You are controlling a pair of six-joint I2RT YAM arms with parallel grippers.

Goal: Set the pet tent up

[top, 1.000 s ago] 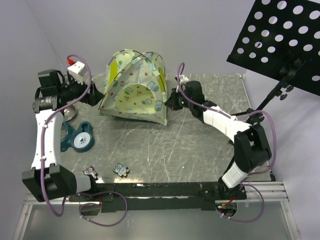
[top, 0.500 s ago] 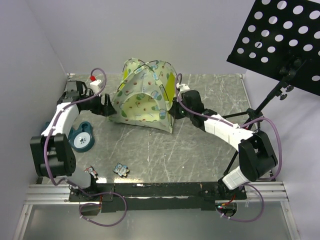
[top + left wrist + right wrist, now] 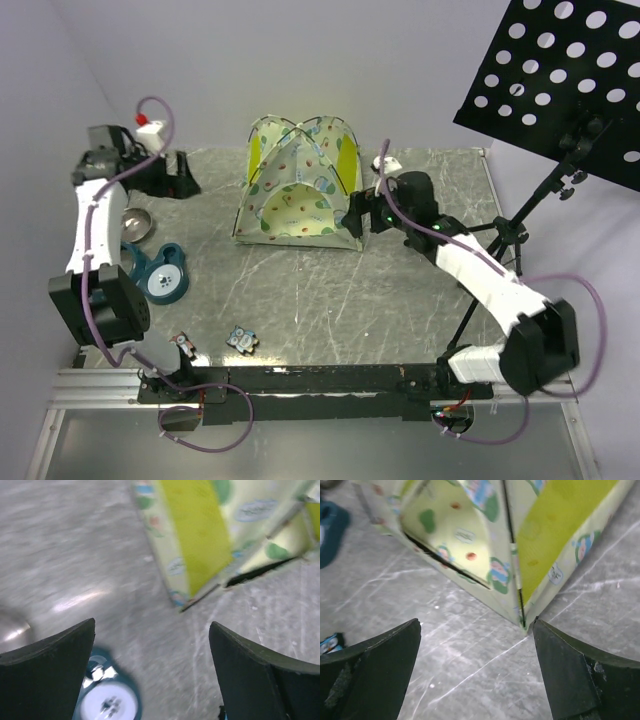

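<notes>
The pet tent stands domed on its own base at the back middle of the desk, apparently needing no support. The right claw gapes empty just beside its right corner, and the left claw gapes empty well off to the left.

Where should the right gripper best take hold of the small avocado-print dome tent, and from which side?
Probably the near right bottom corner of the avocado-print fabric dome tent, approached low from the right. There pole and seam meet in a stiff edge pointing between the fingers of the open right gripper; the fabric walls look soft.
</notes>
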